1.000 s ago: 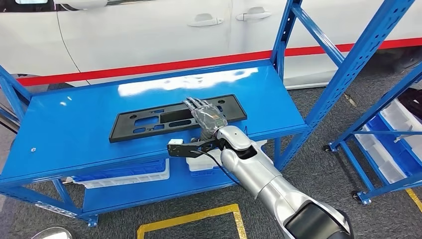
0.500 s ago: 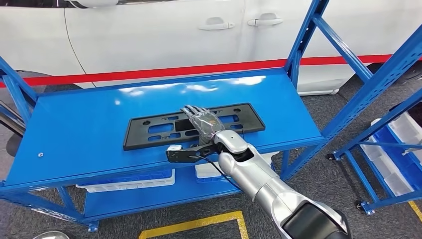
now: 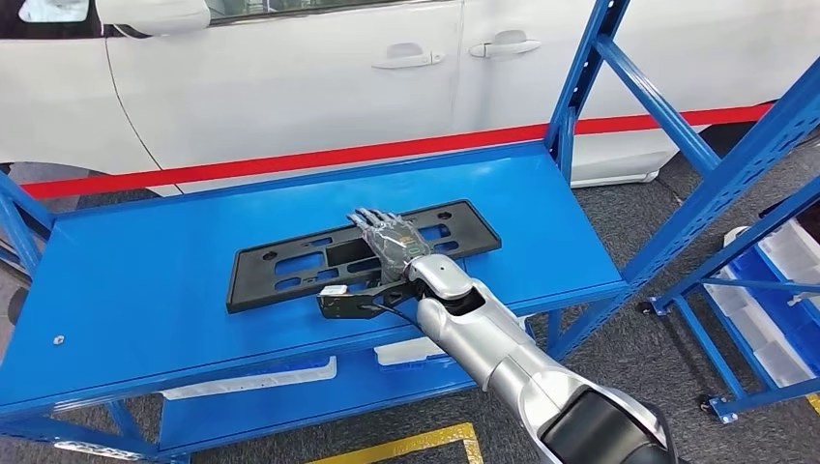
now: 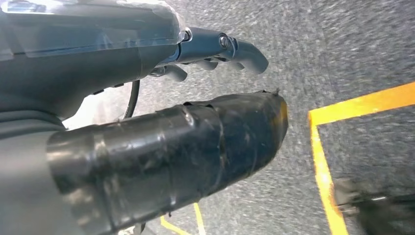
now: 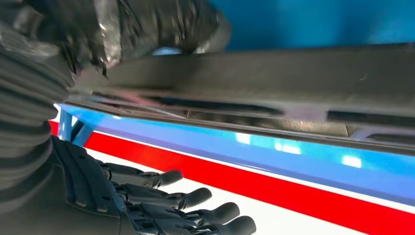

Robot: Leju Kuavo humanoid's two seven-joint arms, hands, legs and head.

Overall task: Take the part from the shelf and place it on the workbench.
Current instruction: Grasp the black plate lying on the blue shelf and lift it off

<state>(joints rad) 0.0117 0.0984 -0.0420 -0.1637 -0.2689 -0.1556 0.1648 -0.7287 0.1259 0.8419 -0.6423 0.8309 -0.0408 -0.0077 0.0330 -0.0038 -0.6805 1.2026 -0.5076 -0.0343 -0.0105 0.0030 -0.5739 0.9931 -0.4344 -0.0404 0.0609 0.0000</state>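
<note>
In the head view the part point(image 3: 363, 253) lies mid-frame on the blue shelf point(image 3: 145, 290), pinched by the right hand point(image 3: 389, 235), so it should be lifted level, clear of the post point(image 3: 580, 87); in the left wrist view the left hand point(image 4: 186, 63) is curled, empty; in the right wrist view the thumb is laid on the part.

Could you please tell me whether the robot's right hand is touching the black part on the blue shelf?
Touching. In the right wrist view the thumb lies against the black part; the head view shows the right hand over it.
</note>
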